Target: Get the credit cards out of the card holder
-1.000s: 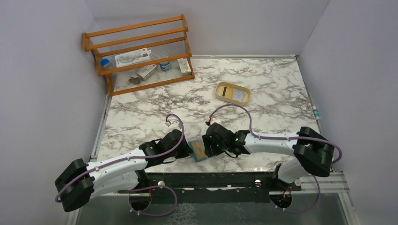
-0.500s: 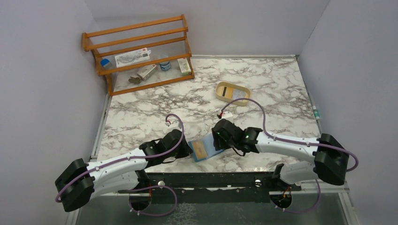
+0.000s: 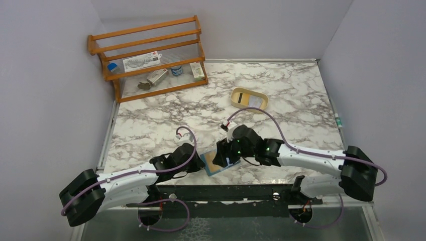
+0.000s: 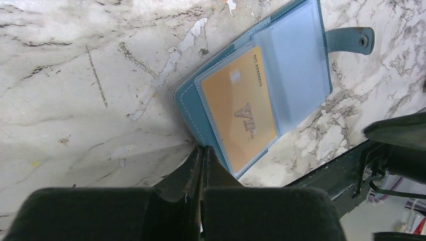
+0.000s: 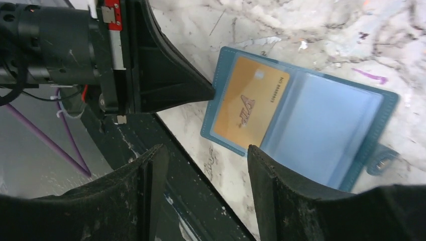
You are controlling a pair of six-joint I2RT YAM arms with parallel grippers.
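Note:
The teal card holder (image 3: 210, 164) lies open and flat near the table's front edge, its snap tab (image 4: 351, 40) pointing away. A gold credit card (image 4: 241, 110) marked VIP sits under the clear sleeve of one half; the other sleeve (image 5: 326, 120) looks pale and I cannot tell what it holds. My left gripper (image 4: 203, 150) is shut, its tips against the holder's teal edge (image 5: 217, 88) beside the gold card (image 5: 248, 108). My right gripper (image 5: 205, 150) is open and empty above the holder's near side, clear of the table edge.
A tan tray (image 3: 235, 95) at the back right holds two cards, one with a dark stripe (image 3: 242, 98) and one pale (image 3: 257, 102). A wooden rack (image 3: 150, 55) with small items stands at the back left. The black front rail (image 3: 226, 193) runs just below the holder.
My right gripper backed off to the right, then came back left over the open holder, its jaws a little wider. The left arm shifted slightly, staying shut at the holder's edge.

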